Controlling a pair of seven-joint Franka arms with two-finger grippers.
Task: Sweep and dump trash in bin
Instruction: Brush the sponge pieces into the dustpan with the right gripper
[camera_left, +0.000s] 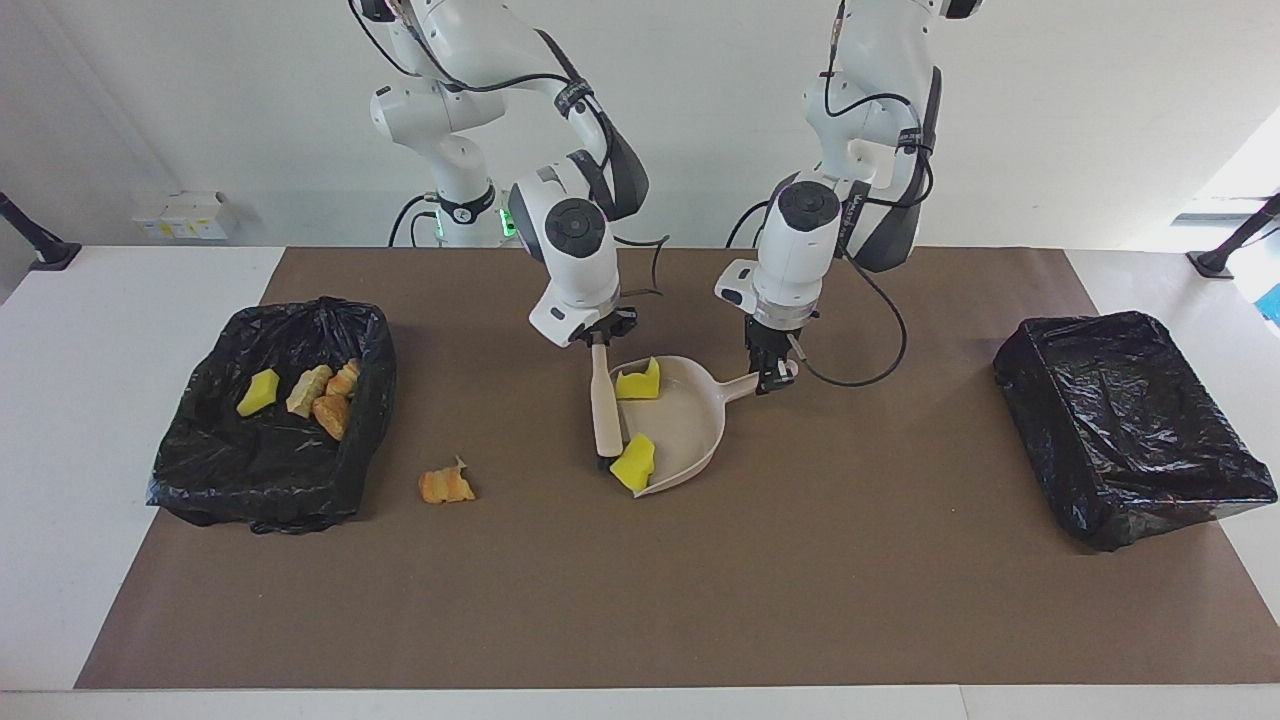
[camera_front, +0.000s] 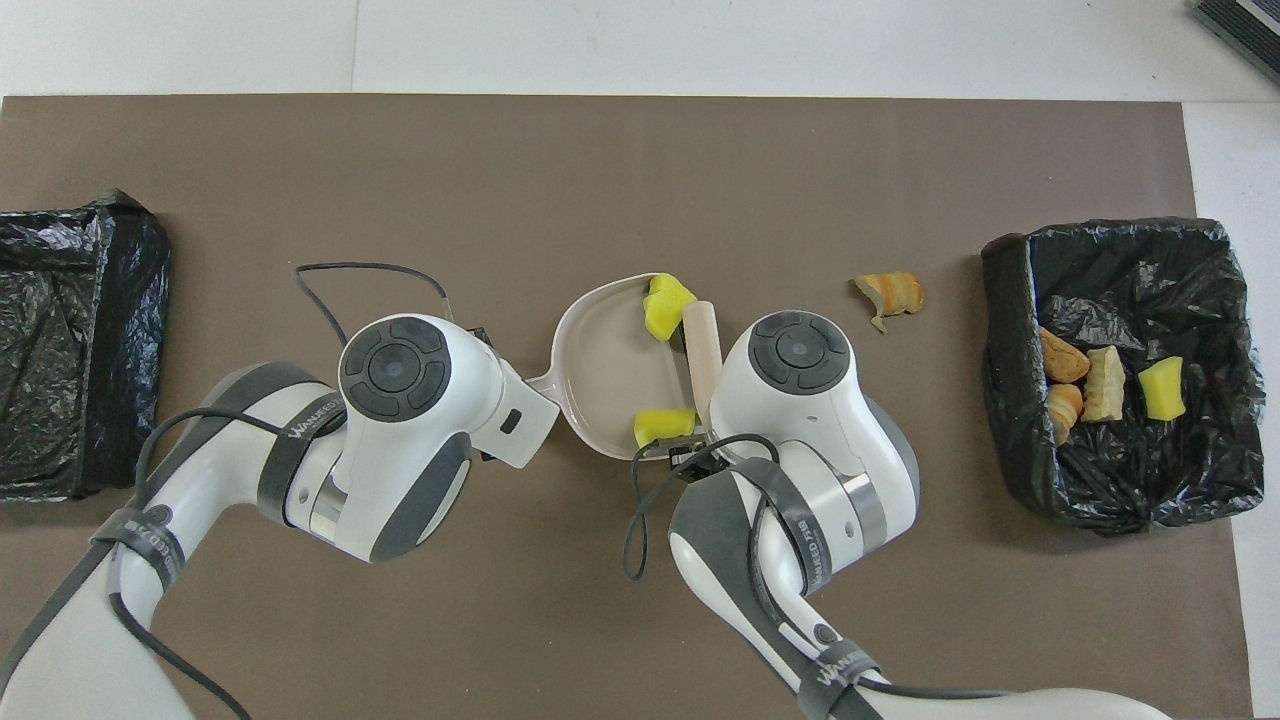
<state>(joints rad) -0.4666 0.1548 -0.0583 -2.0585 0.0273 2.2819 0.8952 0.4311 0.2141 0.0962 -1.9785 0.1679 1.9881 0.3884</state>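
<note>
Sponge chunks (camera_left: 636, 461), yellow, blocky, in smooth beige plastic dustpan (camera_left: 690, 420).

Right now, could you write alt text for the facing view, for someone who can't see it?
The right gripper holds a brush at the mouth of a beige dustpan that the left gripper holds by its handle, two yellow sponge chunks in the pan. One bread-like scrap lies beside a black-lined bin holding four scraps.

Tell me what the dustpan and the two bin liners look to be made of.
Dustpan: probably moulded plastic; smooth, matte beige, thin raised rim. Bin liners: thin black plastic film, glossy, crinkled, with bright highlights along the folds.
</note>
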